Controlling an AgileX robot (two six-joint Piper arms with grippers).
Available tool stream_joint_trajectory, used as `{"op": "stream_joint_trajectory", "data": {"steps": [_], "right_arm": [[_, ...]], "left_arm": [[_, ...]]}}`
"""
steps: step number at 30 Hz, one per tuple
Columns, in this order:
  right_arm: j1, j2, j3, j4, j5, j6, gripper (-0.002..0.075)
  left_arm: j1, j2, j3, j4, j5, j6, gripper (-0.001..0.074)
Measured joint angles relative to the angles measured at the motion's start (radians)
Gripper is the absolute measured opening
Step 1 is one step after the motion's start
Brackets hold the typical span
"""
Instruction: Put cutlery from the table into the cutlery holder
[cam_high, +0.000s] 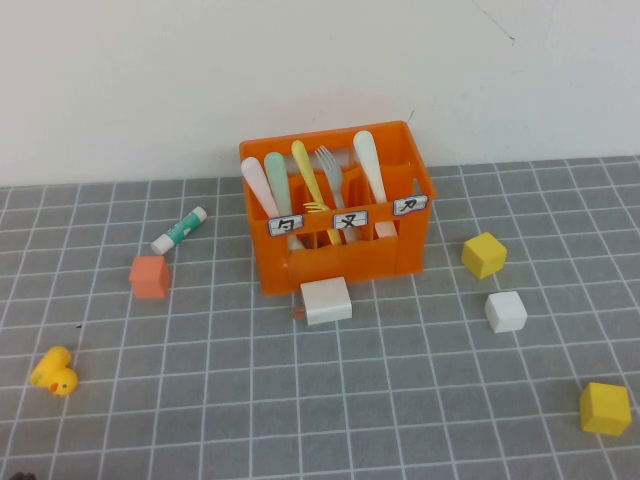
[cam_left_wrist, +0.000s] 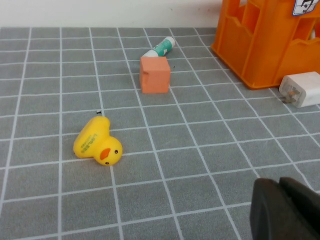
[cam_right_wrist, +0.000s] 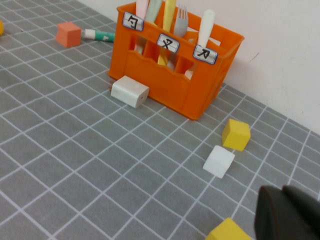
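The orange cutlery holder (cam_high: 340, 250) stands at the middle back of the tiled grey table (cam_high: 400, 400). The pale mint-green spoon (cam_high: 278, 185), the yellow fork (cam_high: 309, 178) and the grey fork (cam_high: 332, 172) stand upright inside it, between two white spoons. No cutlery lies on the table. Neither gripper shows in the high view. My left gripper (cam_left_wrist: 279, 184) is shut and empty, low over the table's near left, well away from the holder (cam_left_wrist: 260, 45). My right gripper (cam_right_wrist: 282, 192) is shut and empty, over the near right, far from the holder (cam_right_wrist: 160, 80).
A white charger block (cam_high: 326, 300) lies right in front of the holder. An orange cube (cam_high: 150, 277), a white-and-green tube (cam_high: 179, 230) and a yellow duck (cam_high: 54, 372) are on the left. Two yellow cubes (cam_high: 484, 254) (cam_high: 605, 408) and a white cube (cam_high: 505, 311) are on the right.
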Motion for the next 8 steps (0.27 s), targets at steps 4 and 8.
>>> {"op": "stream_joint_trajectory", "data": {"steps": [4,8], "right_arm": [[0.0,0.0,0.0,0.0,0.0,0.0,-0.0001],[0.0,0.0,0.0,0.0,0.0,0.0,-0.0001]], "left_arm": [[0.0,0.0,0.0,-0.002,0.0,0.0,-0.0001],[0.0,0.0,0.0,-0.004,0.002,-0.002,-0.0001]]}}
